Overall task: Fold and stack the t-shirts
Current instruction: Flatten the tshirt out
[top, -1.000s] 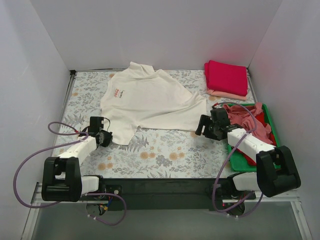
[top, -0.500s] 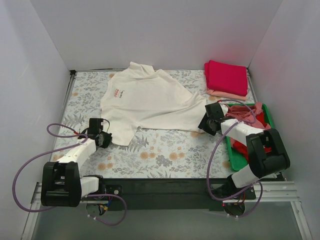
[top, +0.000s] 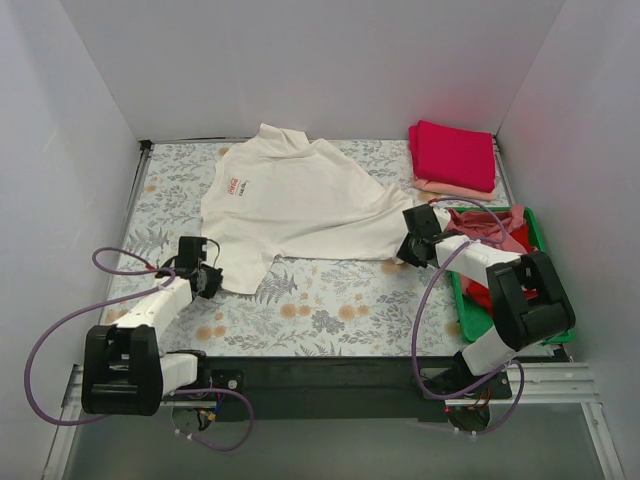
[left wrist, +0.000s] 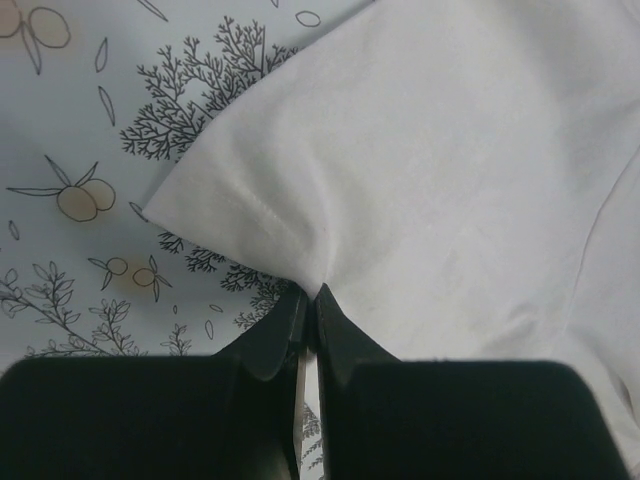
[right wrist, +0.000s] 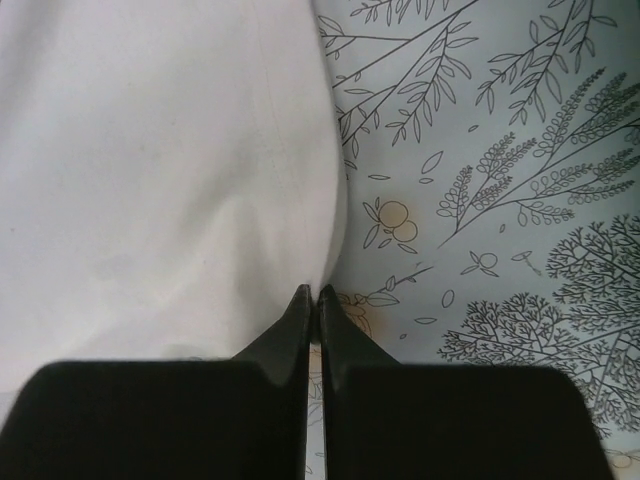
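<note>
The cream-white t-shirt [top: 300, 205] with a small red logo [top: 232, 186] lies spread on the floral cloth. My left gripper [top: 213, 283] is shut on its near left hem; in the left wrist view [left wrist: 312, 292] the cloth [left wrist: 450, 160] puckers into the closed tips. At the shirt's near right corner my right gripper [top: 404, 251] is shut, and the right wrist view [right wrist: 313, 290] shows the tips pinching the edge of the shirt [right wrist: 160, 170]. A folded magenta shirt [top: 452, 152] rests on a pale pink one [top: 450, 188] at the back right.
A green tray [top: 545, 250] at the right edge holds crumpled dusty-pink [top: 490, 224] and red [top: 490, 298] shirts, close beside my right arm. White walls enclose the table on three sides. A purple cable [top: 60, 320] loops from the left arm.
My right gripper shut on the shirt's near right corner. The left gripper stayed shut on the hem.
</note>
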Controlling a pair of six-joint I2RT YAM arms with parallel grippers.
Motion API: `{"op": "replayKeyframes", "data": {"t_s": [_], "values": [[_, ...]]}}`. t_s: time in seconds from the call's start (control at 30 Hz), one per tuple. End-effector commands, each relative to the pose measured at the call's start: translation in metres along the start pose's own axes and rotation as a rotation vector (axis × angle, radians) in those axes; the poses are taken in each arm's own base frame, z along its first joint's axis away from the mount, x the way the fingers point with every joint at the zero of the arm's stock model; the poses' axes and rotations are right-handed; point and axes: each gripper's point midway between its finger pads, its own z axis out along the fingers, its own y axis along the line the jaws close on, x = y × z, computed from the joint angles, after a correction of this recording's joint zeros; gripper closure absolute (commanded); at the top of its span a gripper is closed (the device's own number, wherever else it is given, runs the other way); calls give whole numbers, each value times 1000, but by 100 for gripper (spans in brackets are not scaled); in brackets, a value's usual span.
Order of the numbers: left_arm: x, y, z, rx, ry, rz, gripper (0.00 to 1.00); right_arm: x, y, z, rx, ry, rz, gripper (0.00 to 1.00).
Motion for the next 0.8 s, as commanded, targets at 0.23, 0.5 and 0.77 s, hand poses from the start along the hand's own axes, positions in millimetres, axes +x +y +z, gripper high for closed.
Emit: {"op": "replayKeyframes", "data": {"t_s": [0.23, 0.5, 0.77], "values": [[-76, -98, -99, 321, -210, -103, 100, -103, 38, -118, -190, -373, -136, 99], [-154, -149, -270, 721, -507, -172, 100, -155, 57, -250, -390, -599, -177, 99], [-202, -160, -453, 1045, -820, -92, 100, -164, 64, -387, -658, -760, -246, 99]]}}
